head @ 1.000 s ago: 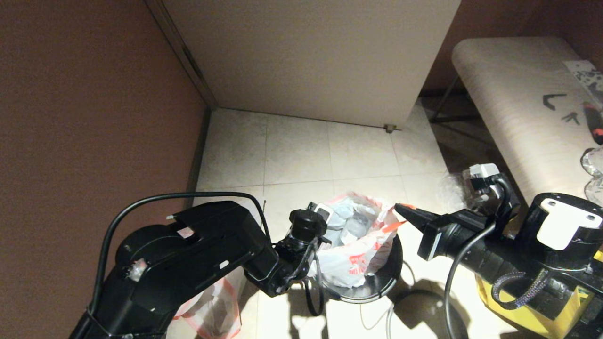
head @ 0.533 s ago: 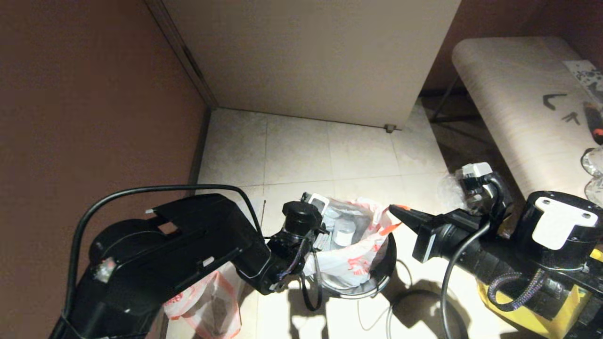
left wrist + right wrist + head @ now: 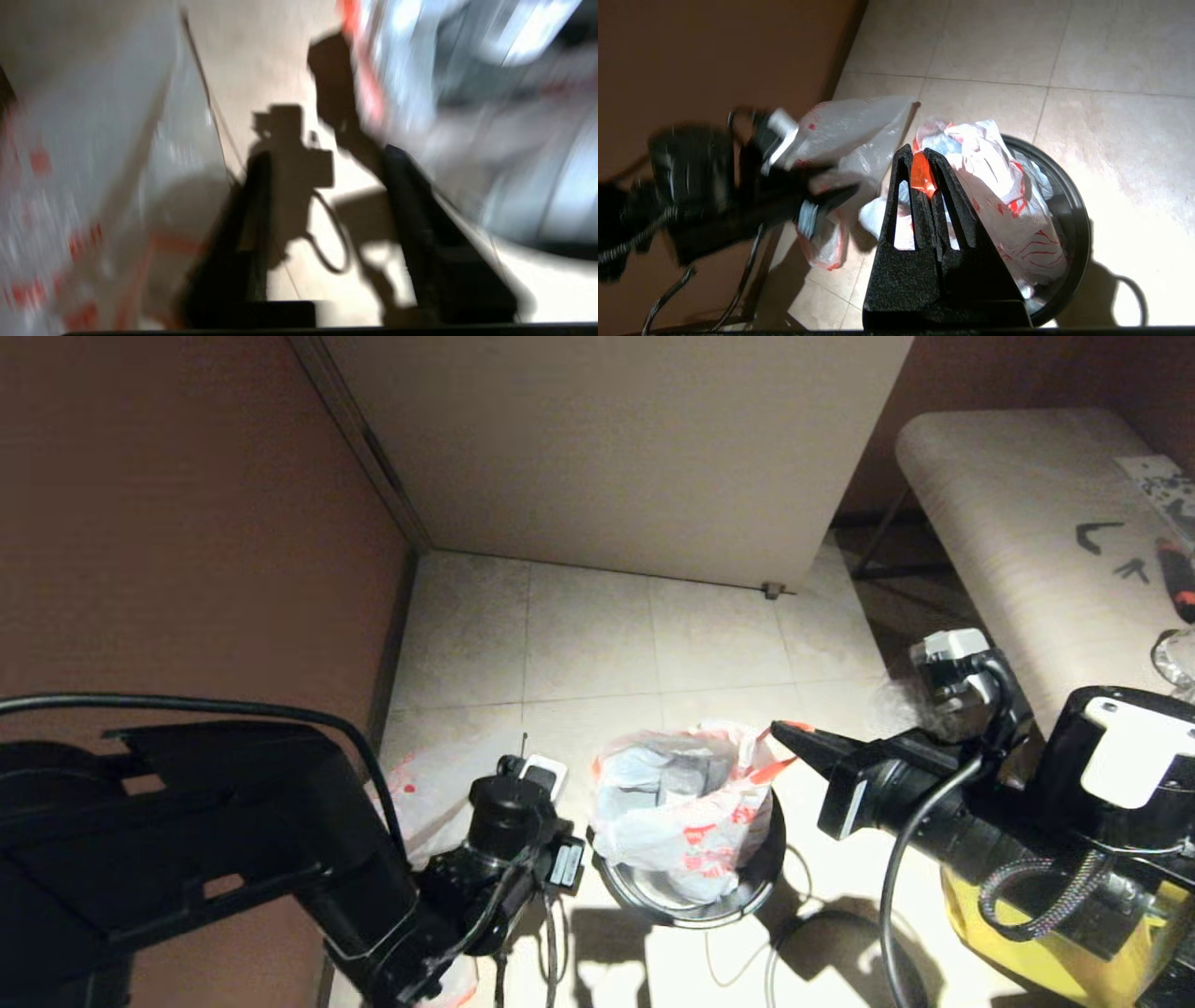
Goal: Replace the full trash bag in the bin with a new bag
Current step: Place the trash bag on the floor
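On the tiled floor, the small round black bin (image 3: 693, 887) holds the bulging translucent white full trash bag (image 3: 674, 812), soft, slippery and light. Right gripper (image 3: 923, 157), jaws clamped on its red-orange edging; left gripper (image 3: 327, 182), jaws parted, empty, beside the limp new bag (image 3: 425, 798).

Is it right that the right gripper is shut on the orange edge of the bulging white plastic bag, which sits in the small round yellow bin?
Not quite: the bin is black, not yellow, as the right wrist view shows. The rest holds: the right gripper is shut on the orange edge of the bulging white plastic bag sitting in it.
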